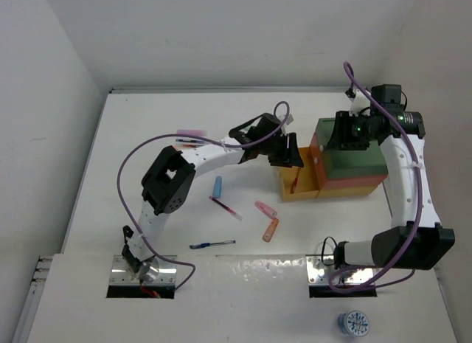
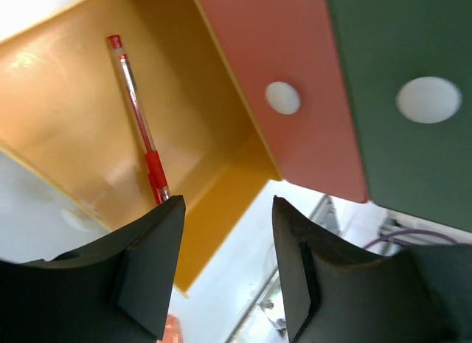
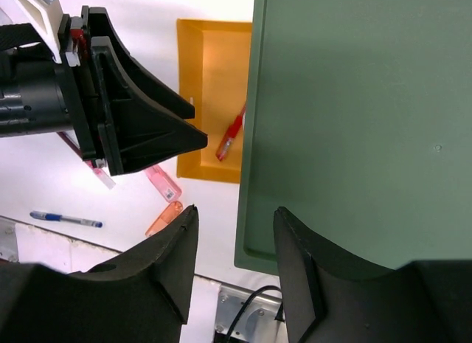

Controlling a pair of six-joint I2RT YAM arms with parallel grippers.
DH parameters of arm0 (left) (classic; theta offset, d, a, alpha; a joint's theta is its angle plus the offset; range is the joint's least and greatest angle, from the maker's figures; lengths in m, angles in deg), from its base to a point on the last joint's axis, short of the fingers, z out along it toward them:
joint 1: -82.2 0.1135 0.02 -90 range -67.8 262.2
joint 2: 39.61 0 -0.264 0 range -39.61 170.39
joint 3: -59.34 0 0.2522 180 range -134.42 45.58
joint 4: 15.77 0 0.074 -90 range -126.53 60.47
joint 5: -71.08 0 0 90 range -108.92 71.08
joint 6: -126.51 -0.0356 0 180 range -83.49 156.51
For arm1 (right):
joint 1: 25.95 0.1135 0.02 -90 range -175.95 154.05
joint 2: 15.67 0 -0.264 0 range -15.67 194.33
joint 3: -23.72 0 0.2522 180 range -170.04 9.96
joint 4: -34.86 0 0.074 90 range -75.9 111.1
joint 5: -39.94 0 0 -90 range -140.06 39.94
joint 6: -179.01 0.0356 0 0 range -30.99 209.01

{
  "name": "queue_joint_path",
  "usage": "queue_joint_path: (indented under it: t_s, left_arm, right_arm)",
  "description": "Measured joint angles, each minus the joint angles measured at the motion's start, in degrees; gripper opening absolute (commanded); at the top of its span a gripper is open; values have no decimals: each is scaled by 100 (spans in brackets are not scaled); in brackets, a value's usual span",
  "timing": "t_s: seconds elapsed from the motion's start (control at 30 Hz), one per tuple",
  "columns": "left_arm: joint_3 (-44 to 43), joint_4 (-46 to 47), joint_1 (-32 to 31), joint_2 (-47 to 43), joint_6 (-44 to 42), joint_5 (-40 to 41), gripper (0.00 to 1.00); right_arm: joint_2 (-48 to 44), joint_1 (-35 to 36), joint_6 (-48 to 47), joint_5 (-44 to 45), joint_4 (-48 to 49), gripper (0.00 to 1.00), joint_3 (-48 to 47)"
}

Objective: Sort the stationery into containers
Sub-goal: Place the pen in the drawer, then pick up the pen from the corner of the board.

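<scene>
Bench [image 1: 110, 173]: walls close it at left, back and right. Most of the stationery lies loose on its middle, with bare room between the items.
Green tray [image 1: 361, 166]: top of the stack at the right back. What shows of it holds nothing.
Red-orange tray [image 1: 316, 158]: middle of the stack. Only a strip shows past the green one, so its contents are hidden.
Yellow tray [image 1: 306, 193]: lowest, jutting left of the stack with its open part clear from above. It holds the only item seen sorted.
Right gripper [image 3: 236, 214]: hovers over the green tray's left edge, jaws spread and empty.
Left gripper [image 2: 227, 206]: hangs over the yellow tray's near wall, jaws released with nothing between them. The red-orange tray's edge is close by.
Trayed red pen [image 2: 140, 122]: lies on the yellow floor, one end near a wall.
Blue pen [image 1: 212, 244]: unsorted, nearest the arm bases, well apart from everything.
Loose red pen [image 1: 225, 208]: unsorted, mid-bench.
Far pink marker [image 1: 192, 131]: unsorted at back left. A thin pen [image 1: 190, 142] sits just beside it, so a grasp there would likely be cramped.
Blue marker [image 1: 217, 185]: unsorted, free on all sides.
Near pink marker [image 1: 265, 209]: unsorted, close to the orange marker [image 1: 271, 229], which is also unsorted.
Progress: judged early, with one piece in and at least eight out.
</scene>
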Motion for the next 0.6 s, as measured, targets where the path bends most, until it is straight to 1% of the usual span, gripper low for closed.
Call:
queue_joint_path:
  t_s: [0.07,0.13,0.17,0.23,0.3,0.43,0.5,0.53,0.6]
  left_arm:
    - [0,-76,0,-9,-144,107,54]
    - [0,-275,2,-74,-417,269,47]
    - [9,-400,4,-162,-658,352,40]
    - [205,-634,20,-540,-1335,544,32]
    - [802,-717,35,-1311,-2175,734,31]
    - [2345,-1049,22,-3416,-4004,1156,33]
    - [3139,-1283,-13,-4474,-5066,1276,35]
    - [3484,-1493,-52,-4887,-5521,1335,35]
    - [4002,-1851,-160,-5399,-6245,1436,40]
  right_arm:
    - [0,0,0,0,0,45,-9]
    - [0,0,0,0,-4,45,-26]
    - [0,0,0,0,-4,45,-42]
    - [2,0,-2,0,-4,45,-76]
    - [4,0,-4,-2,-2,45,-109]
    - [28,0,-33,-4,-4,45,-138]
    - [55,2,-55,-2,-4,45,-140]
    - [68,2,-68,-2,-7,45,-140]
    - [92,15,-79,2,-4,45,-140]
